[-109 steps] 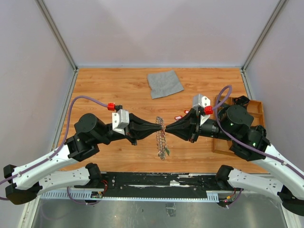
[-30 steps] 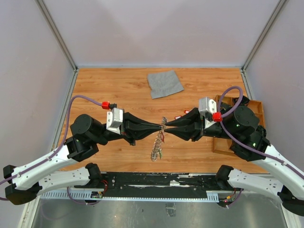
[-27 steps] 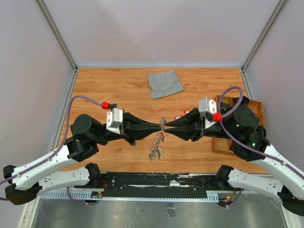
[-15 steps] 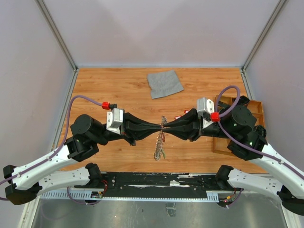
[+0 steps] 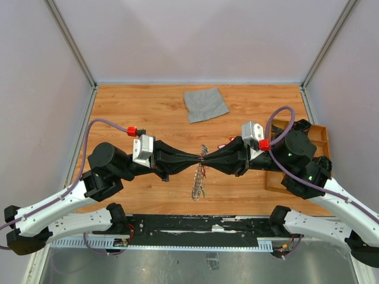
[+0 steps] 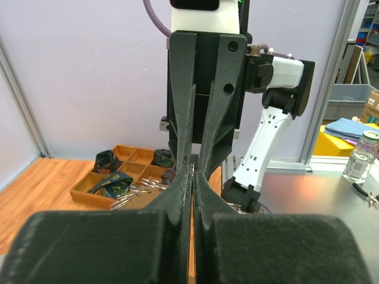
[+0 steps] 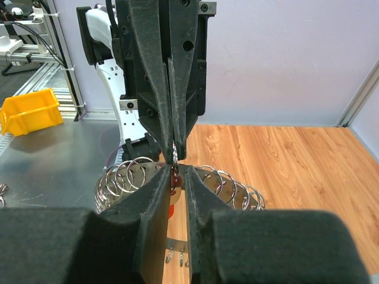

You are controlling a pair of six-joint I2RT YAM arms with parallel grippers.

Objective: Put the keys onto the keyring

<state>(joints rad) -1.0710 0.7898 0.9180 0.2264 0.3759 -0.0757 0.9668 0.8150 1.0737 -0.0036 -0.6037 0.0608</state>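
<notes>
The large silvery metal keyring (image 5: 199,176), fringed with small loops, is held on edge over the middle of the wooden counter (image 5: 148,112) for threading: the left hand (image 5: 198,157) is pressed together on its rim, and the right hand (image 5: 207,160), nearly closed, brackets a small red-tagged silver key (image 7: 175,177), though I cannot tell if it grips.

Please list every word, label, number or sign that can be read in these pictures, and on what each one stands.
No text can be read in any view.
The bottle, left wrist view: too small and blurred to tell if it bears print.
The red key tag, right wrist view: no print that I can make out.
</notes>
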